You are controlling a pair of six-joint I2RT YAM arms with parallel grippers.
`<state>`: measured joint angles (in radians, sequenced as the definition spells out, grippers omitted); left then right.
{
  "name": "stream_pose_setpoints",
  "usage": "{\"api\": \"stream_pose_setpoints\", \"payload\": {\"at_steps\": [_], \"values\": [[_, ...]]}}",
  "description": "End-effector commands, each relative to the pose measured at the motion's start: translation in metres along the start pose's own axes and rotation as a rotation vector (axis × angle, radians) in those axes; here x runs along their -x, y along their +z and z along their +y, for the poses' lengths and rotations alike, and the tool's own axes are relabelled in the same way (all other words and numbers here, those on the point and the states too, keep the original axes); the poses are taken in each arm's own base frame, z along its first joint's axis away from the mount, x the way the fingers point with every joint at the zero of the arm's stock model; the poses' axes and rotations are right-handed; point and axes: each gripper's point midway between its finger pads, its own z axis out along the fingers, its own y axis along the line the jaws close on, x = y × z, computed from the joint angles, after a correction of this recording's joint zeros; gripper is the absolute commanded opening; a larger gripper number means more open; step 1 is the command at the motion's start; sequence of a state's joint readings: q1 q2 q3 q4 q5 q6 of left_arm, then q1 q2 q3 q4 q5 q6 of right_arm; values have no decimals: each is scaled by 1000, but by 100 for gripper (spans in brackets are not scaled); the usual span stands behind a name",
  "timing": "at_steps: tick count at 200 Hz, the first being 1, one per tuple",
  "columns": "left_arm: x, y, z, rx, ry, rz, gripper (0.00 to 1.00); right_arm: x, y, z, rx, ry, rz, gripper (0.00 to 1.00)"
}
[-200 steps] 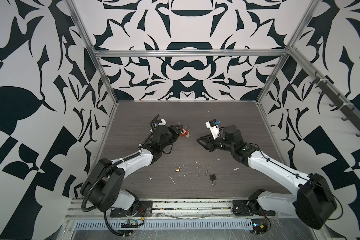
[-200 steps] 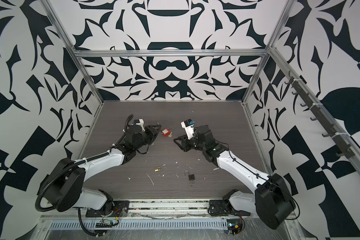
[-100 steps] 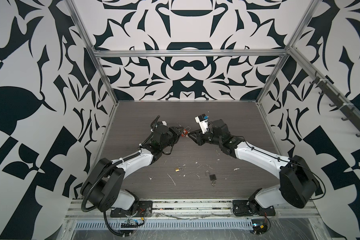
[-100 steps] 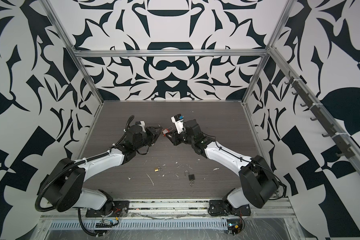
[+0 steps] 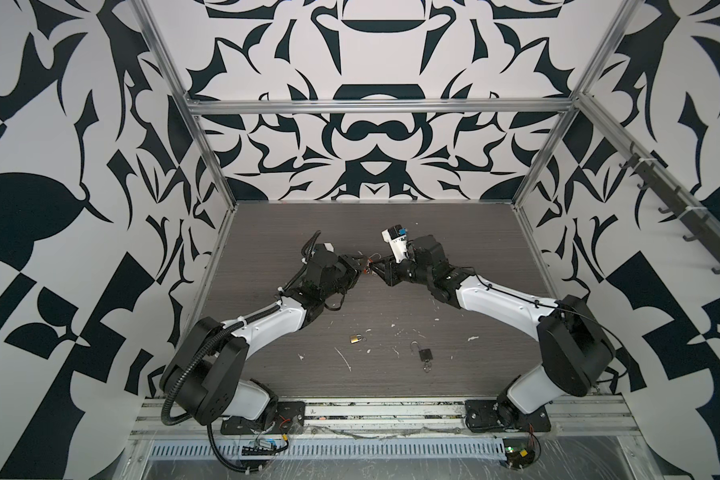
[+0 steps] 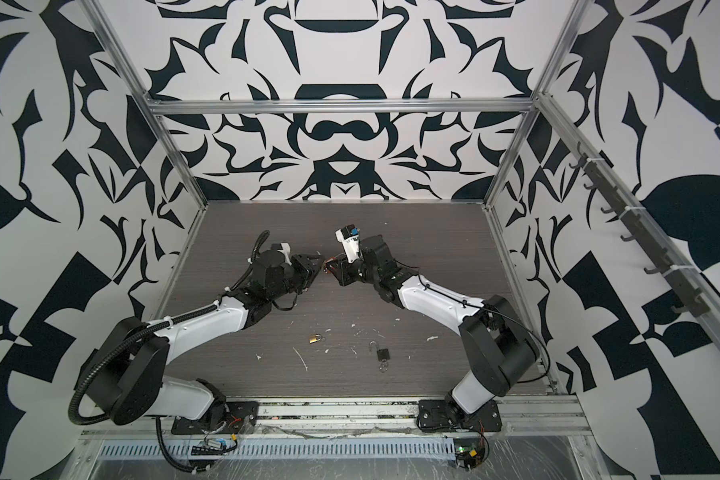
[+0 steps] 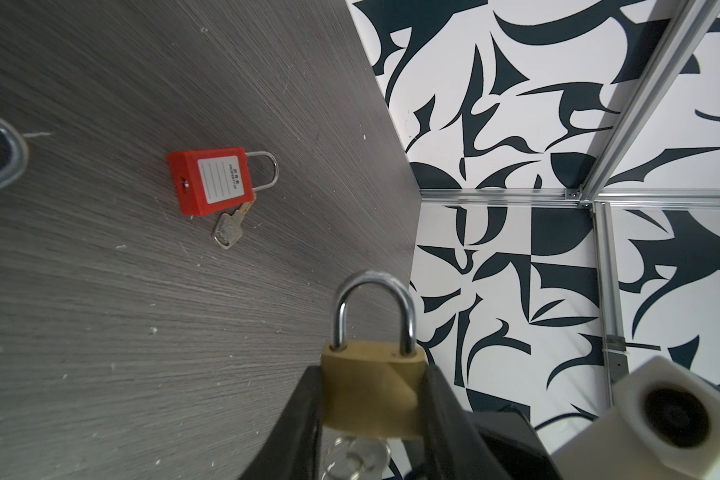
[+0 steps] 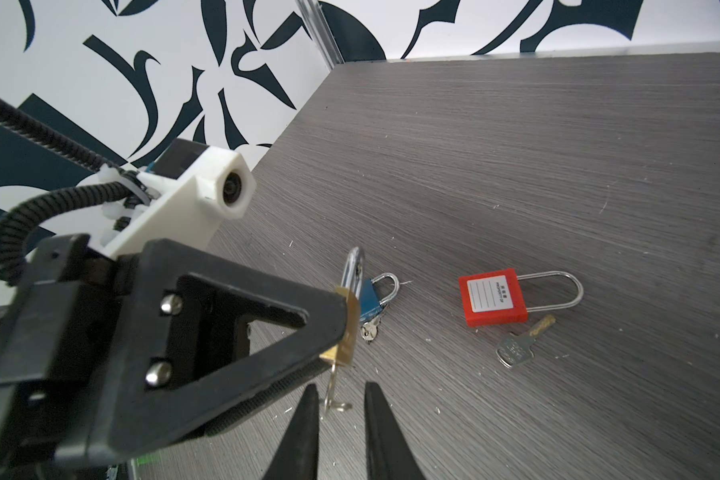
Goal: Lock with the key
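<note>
The left wrist view shows the left hand (image 7: 373,374) pinching the brass padlock (image 7: 371,395) by its body, shackle seated. The key (image 8: 332,390) hanging under it is sharp only in the right wrist view, between the right hand's (image 8: 341,399) spread fingers, seemingly untouched. A blue padlock (image 8: 371,297) and a red padlock (image 8: 493,297) lie beyond. In both top views a small gold padlock (image 5: 355,338) and a black padlock (image 5: 425,354) lie toward the front edge of the tabletop (image 5: 474,232), with open surface behind the hands.
</note>
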<state>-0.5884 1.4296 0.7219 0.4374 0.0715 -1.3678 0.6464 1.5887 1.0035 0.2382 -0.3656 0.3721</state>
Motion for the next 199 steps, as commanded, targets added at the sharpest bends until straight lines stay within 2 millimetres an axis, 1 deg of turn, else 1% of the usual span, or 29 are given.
{"api": "stream_pose_setpoints", "payload": {"at_steps": [1,47,105,138,172,185,199], "values": [[4,-6,-26,-74,13,-13,0,27,1,18,47,-26,-68,21],[5,-6,-26,-77,14,-17,0,21,9,20,59,-20,-46,18],[5,-6,-25,-74,18,-19,0,20,15,20,63,-14,-35,14],[6,-7,-25,-73,21,-24,0,23,10,21,55,-26,-48,14],[5,-6,-27,-77,26,-20,0,22,13,19,50,-26,-31,10],[5,-6,-27,-79,24,-19,0,21,14,19,53,-23,-30,5],[5,-6,-27,-79,26,-19,0,21,14,20,57,-20,-29,2]]}}
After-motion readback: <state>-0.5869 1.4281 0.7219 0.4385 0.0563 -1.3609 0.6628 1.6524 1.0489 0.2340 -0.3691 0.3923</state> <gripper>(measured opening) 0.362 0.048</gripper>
